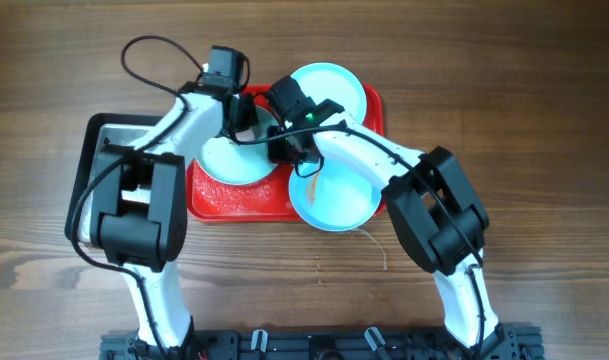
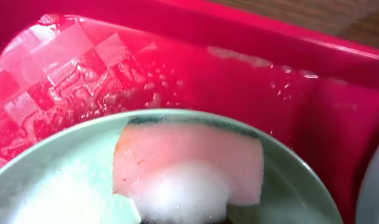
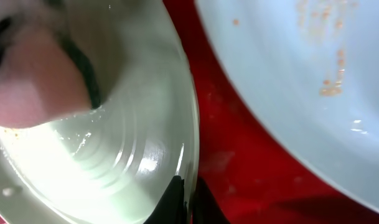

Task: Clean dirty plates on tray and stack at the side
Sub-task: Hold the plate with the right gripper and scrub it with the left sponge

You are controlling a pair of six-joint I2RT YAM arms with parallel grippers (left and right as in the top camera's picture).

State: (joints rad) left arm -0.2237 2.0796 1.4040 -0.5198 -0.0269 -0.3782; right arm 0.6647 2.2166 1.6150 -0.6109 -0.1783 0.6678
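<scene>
The red tray [image 1: 246,200] holds three turquoise plates. One plate [image 1: 224,162] lies at the tray's left. My left gripper [image 1: 242,115] is shut on a pink foamy sponge [image 2: 189,155] that rests on this plate [image 2: 46,186]. My right gripper [image 1: 284,150] is shut on the same plate's rim [image 3: 189,196]; the plate's wet inside [image 3: 114,155] shows in the right wrist view. A second plate [image 1: 329,85] sits at the back right. A third plate [image 1: 336,198] overhangs the tray's front right and has brownish streaks [image 3: 329,87].
A black-rimmed silver metal tray [image 1: 94,150] lies just left of the red tray, under the left arm. The red tray's floor [image 2: 83,68] is wet with droplets. Wooden tabletop [image 1: 524,100] surrounds everything.
</scene>
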